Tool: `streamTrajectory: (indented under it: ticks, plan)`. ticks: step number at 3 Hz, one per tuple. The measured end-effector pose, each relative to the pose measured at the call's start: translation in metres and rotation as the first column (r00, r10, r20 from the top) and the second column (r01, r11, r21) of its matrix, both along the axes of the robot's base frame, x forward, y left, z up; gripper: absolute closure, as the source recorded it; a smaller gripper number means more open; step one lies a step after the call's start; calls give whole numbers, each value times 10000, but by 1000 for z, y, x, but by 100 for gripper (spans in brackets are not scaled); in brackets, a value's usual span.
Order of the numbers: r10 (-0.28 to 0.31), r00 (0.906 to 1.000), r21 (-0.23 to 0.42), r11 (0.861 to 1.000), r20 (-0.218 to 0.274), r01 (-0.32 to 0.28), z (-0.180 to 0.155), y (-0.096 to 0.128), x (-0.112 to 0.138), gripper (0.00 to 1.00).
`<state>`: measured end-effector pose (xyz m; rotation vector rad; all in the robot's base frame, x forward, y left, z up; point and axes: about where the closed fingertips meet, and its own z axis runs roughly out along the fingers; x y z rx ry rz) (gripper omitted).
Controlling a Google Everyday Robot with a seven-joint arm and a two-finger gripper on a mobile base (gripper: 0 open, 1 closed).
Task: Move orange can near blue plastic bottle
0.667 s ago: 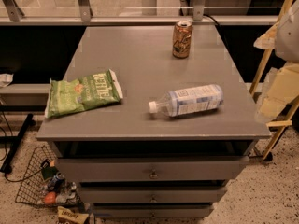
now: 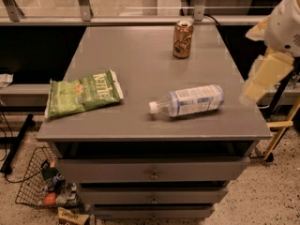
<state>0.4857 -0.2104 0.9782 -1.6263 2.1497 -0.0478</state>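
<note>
Gripper's fingers (image 2: 269, 71) hang past right edge of table (image 2: 140, 55).

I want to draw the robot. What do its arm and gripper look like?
The arm is a smooth, rounded white shell at the right edge of the view. Below it, the gripper is pale yellow and blocky, just off the table's right side. Small dark markings show on the shell.
</note>
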Motion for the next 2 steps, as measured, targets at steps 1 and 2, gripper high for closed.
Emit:
streamTrajectory:
  ticks: [1,2]
  plan:
    - [-630,9972,1949,9793,392,542,-16,7,70,0]
    - [-1554,9868,3868,9135,454,1260,-36,20,128,0]
